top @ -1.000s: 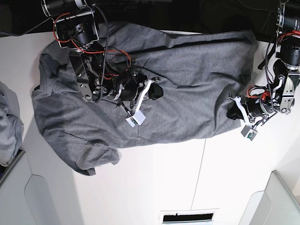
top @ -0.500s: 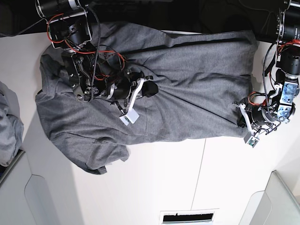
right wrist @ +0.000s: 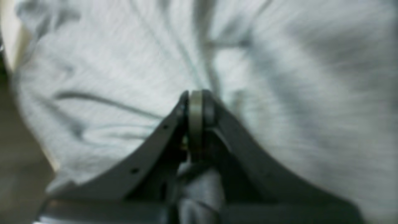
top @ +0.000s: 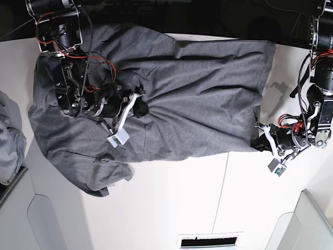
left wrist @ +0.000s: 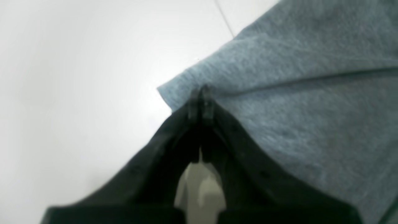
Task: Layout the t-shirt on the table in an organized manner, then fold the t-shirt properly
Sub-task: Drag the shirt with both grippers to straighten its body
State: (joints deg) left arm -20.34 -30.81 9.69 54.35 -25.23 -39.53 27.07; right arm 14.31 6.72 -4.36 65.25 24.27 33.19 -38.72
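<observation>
A robotics lab workstation is indicated: two arms with exposed wiring (top: 99, 62) are mounted over a white table (top: 171, 198), flanked by light grey bins (top: 312, 224).

We've got loads of open table (top: 171, 203) in front of the t-shirt (top: 197, 99), so passing there's easy. Light grey bins (top: 31, 224) block both near corners, and a paler cloth bundle (top: 9, 140) crowds one side edge.

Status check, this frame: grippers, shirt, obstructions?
Left gripper shut on shirt corner. Right gripper shut on shirt mid-body. Shirt rumpled on table. Nothing in the way.
</observation>
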